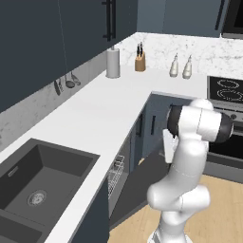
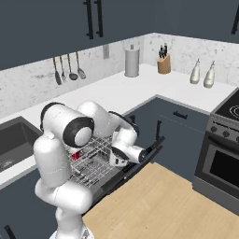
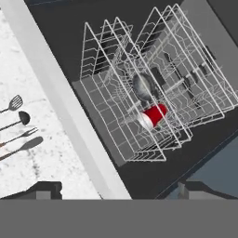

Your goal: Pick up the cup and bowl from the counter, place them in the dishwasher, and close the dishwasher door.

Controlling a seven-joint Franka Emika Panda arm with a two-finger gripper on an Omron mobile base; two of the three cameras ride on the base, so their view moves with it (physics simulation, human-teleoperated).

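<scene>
The dishwasher stands open under the white counter [image 1: 104, 109], its white wire rack [image 3: 139, 93] pulled out over the lowered dishwasher door [image 2: 142, 161]. In the rack the red cup [image 3: 153, 115] lies on its side. The dark grey bowl [image 3: 143, 87] rests right beside it. My gripper [image 3: 122, 190] hovers open above the rack with nothing between its fingers. From the right base view the hand [image 2: 122, 153] hangs over the rack's outer edge, and a bit of the red cup [image 2: 74, 154] shows beside the arm. The arm hides the gripper in the left base view, where the rack's [image 1: 115, 175] edge shows.
A dark sink [image 1: 42, 175] is set in the counter at the left. A paper towel roll [image 1: 113, 62], knife block [image 1: 140, 61] and two bottles [image 1: 174, 66] stand at the back corner. Utensils [image 2: 70, 67] hang on the backsplash. The oven [image 2: 219, 163] is at the right, across bare wood floor.
</scene>
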